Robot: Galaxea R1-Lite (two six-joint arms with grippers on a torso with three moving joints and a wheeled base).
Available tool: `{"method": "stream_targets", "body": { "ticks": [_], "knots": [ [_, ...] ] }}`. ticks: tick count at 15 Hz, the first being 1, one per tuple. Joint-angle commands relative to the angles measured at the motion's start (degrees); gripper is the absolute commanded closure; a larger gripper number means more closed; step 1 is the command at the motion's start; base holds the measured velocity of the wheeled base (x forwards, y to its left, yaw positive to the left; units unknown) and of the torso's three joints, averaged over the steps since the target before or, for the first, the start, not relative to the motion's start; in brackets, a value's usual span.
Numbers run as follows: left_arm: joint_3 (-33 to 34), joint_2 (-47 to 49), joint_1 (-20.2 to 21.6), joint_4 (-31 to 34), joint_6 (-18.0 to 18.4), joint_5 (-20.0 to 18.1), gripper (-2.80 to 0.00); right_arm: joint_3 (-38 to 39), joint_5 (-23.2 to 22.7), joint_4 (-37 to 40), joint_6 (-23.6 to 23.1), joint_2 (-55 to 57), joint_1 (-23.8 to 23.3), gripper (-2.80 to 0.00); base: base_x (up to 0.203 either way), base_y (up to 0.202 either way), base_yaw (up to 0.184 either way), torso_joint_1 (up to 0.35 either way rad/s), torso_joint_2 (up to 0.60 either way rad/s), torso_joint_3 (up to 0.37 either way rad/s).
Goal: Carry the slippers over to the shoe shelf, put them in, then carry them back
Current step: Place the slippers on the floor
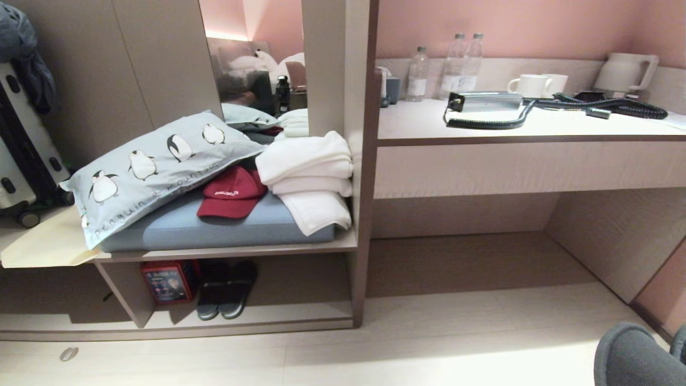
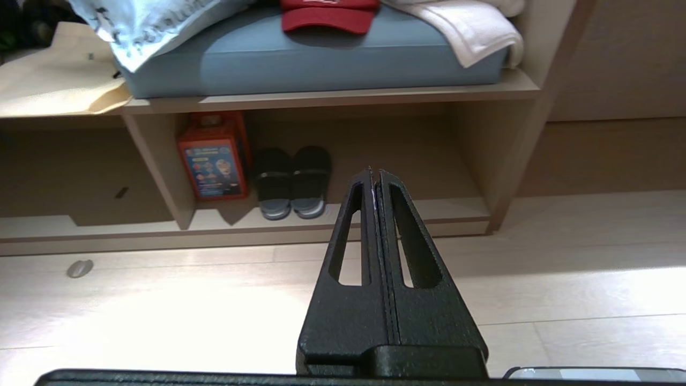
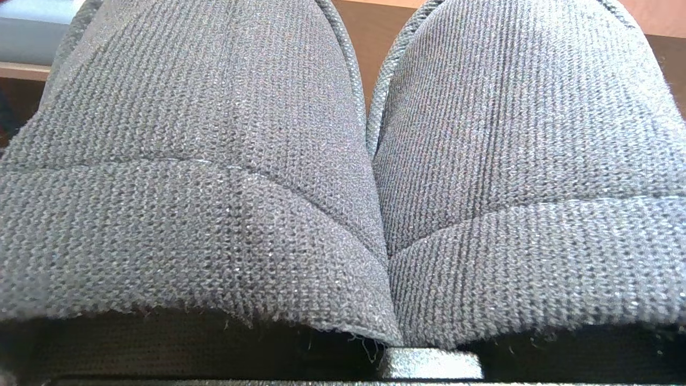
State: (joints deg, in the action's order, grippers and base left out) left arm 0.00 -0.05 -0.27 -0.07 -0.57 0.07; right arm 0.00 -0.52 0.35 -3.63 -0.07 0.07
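Currently right gripper jaws pinched on the grey-blue knit fabric slippers [image 3: 343, 177], side by side; left gripper [image 2: 375, 172] jaws pressed together, empty.

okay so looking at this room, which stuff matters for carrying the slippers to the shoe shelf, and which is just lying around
For the job:
- slippers, grey fabric pair, held by the right gripper
- shoe shelf, low open cubby
- left gripper, shut, empty

Just lying about:
- dark slippers already in the cubby
- red box
- red cap
- penguin pillow
- white towels
- bottles
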Motion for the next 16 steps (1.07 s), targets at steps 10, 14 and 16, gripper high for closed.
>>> {"method": "stream_targets", "body": {
  "ticks": [10, 14, 16],
  "knots": [
    [0.09, -0.01, 0.0, -0.01, -0.04, 0.01, 0.0, 0.0, -0.09, 0.08, -0.06, -0.01, 0.01, 0.0, 0.0, -0.197, 0.002, 0.001, 0.0, 0.002],
    [0.09, 0.05, 0.0, -0.01, -0.04, 0.01, 0.0, 0.0, -0.09, 0.09, -0.06, -0.01, 0.01, 0.0, 0.0, -0.195, 0.004, 0.003, 0.0, 0.005],
    [0.09, 0.05, 0.0, -0.01, -0.04, 0.01, 0.0, 0.0, 0.0, 0.09, -0.06, -0.01, 0.01, 0.0, 0.0, -0.194, 0.005, 0.004, 0.0, 0.001]
  ]
}}
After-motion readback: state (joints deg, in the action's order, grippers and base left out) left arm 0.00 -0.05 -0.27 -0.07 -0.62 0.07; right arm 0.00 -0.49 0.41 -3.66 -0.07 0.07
